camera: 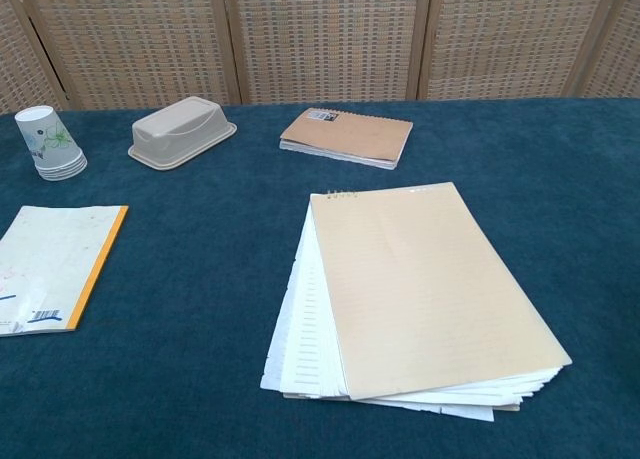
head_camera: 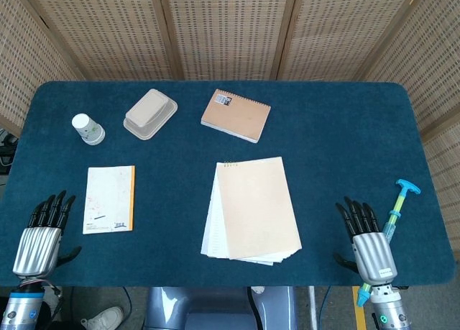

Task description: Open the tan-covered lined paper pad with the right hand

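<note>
From the head view I see my right hand (head_camera: 371,245) at the near edge of the table (head_camera: 345,129), palm down, fingers straight and slightly fanned, holding nothing. It sits well to the right of the pad and does not touch it. My left hand (head_camera: 39,240) lies at the near left corner in the same pose, fingers extended and apart, empty. Neither hand shows in the chest view.

Just beyond my right hand, near the table's right edge, a blue-and-green syringe-like tool (head_camera: 396,208) lies pointing away from me.

The tan-covered lined paper pad (camera: 425,284) lies closed at the middle of the blue cloth, slightly toward me, its cover flat. Loose lined sheets (camera: 300,329) fan out from under its left and near edges.

To the left of the pad, well apart, a white booklet with an orange spine (camera: 55,264) lies flat.

Farther back, a small brown spiral notebook (camera: 347,136) rests behind the pad. Left of it sits an upturned beige container (camera: 180,131), and farther left a stack of paper cups (camera: 48,144), upside down. A woven screen (camera: 330,34) stands behind the table.
</note>
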Motion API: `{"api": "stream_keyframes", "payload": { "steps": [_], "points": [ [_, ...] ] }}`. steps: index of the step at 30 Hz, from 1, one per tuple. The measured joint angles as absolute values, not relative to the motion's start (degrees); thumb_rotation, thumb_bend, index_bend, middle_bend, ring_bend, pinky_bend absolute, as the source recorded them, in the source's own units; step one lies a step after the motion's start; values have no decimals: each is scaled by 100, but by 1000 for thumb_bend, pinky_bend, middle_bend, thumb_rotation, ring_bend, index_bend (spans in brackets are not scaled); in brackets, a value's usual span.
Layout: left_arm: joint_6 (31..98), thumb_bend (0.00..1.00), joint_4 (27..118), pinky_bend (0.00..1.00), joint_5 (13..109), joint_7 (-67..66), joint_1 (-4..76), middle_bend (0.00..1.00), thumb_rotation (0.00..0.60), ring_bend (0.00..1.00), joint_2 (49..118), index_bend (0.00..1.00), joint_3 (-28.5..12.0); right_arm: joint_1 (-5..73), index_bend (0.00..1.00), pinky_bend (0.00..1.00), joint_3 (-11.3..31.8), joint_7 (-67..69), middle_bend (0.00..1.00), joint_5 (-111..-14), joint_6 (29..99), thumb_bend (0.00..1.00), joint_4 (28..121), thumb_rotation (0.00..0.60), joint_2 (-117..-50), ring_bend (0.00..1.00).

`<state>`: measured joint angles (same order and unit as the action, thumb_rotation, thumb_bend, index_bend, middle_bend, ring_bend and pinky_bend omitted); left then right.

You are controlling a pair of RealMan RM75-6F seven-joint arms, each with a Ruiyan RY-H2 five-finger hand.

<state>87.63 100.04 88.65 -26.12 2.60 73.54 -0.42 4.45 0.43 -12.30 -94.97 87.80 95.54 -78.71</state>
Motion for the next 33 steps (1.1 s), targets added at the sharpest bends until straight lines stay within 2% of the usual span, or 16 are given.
{"api": "stream_keyframes", "payload": {
  "steps": [9,16,22,33],
  "points": [
    [8757,82,10019,91,8932,-2695,265,0,600,0,7373,0,1,435,7,0,-76,-1084,0,-9581,8734,155,9641,600,-7821,0],
    [8774,83,10030,91,8945,-2618,269,0,600,0,7335,0,-14,476,24,0,-258,-924,0,-9781,8587,226,9824,600,-7826,0],
    [8773,83,10049,91,8949,-2574,271,0,600,0,7289,0,-12,549,24,0,-335,-1221,0,-9785,8273,351,9793,600,-8220,0],
    [8806,84,10077,91,8947,-2499,263,0,600,0,7248,0,-32,659,24,0,-359,-1640,0,-9455,7754,369,9493,600,-8966,0]
  ]
}}
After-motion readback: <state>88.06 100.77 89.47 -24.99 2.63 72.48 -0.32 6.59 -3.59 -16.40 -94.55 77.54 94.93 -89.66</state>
